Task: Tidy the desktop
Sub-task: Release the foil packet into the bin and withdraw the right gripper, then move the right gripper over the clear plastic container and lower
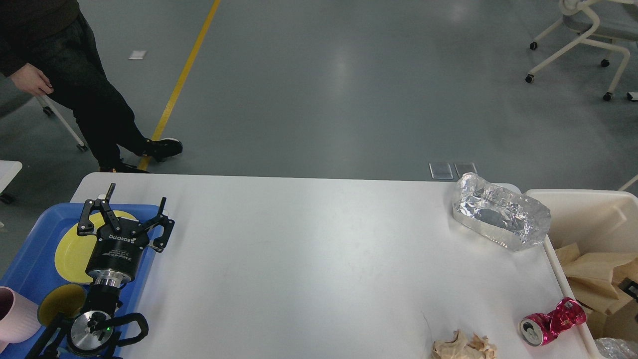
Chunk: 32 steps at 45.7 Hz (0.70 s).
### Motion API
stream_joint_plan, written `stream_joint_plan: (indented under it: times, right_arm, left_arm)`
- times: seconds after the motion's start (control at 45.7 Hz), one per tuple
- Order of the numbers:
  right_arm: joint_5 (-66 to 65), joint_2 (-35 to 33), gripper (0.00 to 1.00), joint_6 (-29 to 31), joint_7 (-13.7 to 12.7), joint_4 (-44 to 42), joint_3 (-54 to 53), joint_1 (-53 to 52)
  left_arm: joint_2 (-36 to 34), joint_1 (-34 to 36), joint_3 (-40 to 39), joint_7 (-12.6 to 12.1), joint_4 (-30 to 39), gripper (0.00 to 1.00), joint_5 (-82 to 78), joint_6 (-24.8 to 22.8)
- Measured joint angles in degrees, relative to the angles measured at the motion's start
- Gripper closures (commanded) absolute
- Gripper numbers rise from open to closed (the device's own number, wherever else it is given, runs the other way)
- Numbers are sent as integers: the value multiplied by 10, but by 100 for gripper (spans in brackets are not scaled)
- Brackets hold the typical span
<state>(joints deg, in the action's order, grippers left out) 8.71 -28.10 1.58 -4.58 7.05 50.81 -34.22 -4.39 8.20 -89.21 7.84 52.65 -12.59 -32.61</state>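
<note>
Setting: an indoor lab or industrial test hall with an office corner. Evidence I see from my head: a wide grey, glossy poured floor (349,89) crossed by a yellow lane line (182,80); white wheeled office chairs, one at far right (583,35); a bystander in dark clothes (75,85) at upper left; two small clear plates (452,170) set in the floor; my work surface, a plain white desktop (309,269).

The desk (309,269) lies bare across its middle; a foil container (501,212), crushed can (551,323) and crumpled paper (463,346) crowd its right side.
</note>
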Motion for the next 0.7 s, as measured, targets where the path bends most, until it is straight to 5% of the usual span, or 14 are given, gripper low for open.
stream_joint_plan:
  times: [0.372,0.701]
  right_arm:
    - [-102,-48,0,185,-2,253,169,-395]
    - [-121,46,0,479,-55,480,243,-748]
  left_arm:
    - [0,0,0,0,0,4,0,0]
    - [0,0,0,0,0,4,0,0]
